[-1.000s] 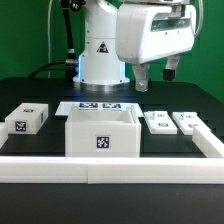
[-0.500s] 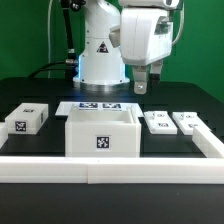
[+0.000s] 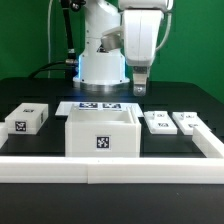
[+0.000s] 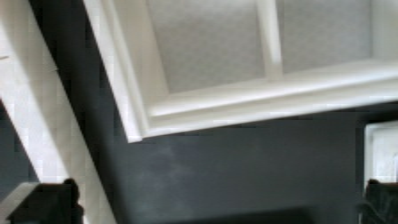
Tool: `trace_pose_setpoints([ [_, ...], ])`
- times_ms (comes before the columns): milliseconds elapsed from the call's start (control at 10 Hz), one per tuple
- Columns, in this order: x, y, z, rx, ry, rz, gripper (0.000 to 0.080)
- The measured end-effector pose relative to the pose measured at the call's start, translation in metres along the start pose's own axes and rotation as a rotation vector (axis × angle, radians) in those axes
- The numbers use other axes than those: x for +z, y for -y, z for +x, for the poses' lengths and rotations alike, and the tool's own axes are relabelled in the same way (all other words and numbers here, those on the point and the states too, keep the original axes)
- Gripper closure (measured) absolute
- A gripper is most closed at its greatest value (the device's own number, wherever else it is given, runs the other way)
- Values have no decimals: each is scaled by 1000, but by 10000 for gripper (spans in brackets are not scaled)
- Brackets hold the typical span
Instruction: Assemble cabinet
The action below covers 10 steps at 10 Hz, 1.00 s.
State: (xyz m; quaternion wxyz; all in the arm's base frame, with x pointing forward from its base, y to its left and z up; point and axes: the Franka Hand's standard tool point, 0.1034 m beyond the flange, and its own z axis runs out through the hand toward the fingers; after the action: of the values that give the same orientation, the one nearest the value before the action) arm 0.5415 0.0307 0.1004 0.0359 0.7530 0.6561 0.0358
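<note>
The cabinet body, an open-topped white box with a square tag on its front, stands in the middle of the table. In the wrist view its rim and inner wall show. A tagged white block lies at the exterior view's left. Two smaller tagged blocks lie at the right. My gripper hangs above the table, beside the box, to its right. It is open and empty, with the fingertips wide apart and only dark table between them.
The marker board lies flat behind the box. A long white rail edges the front of the table and shows in the wrist view. The white robot base stands at the back. A block's edge shows in the wrist view.
The gripper head has turned about its vertical axis and shifted a little to the exterior view's left. The parts on the table have not moved.
</note>
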Motion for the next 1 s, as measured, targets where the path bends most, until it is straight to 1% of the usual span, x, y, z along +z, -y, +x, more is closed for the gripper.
trace_pose_setpoints([
  [500, 2, 1, -3, -23, 6, 2, 0],
  [600, 4, 5, -10, -61, 5, -3, 0],
  [700, 7, 13, -19, -73, 2, -12, 0],
  [800, 10, 22, -24, -69, 1, -9, 0],
  [900, 16, 32, -30, -58, 0, -1, 0],
  [1000, 21, 37, -33, -51, 2, 14, 0],
])
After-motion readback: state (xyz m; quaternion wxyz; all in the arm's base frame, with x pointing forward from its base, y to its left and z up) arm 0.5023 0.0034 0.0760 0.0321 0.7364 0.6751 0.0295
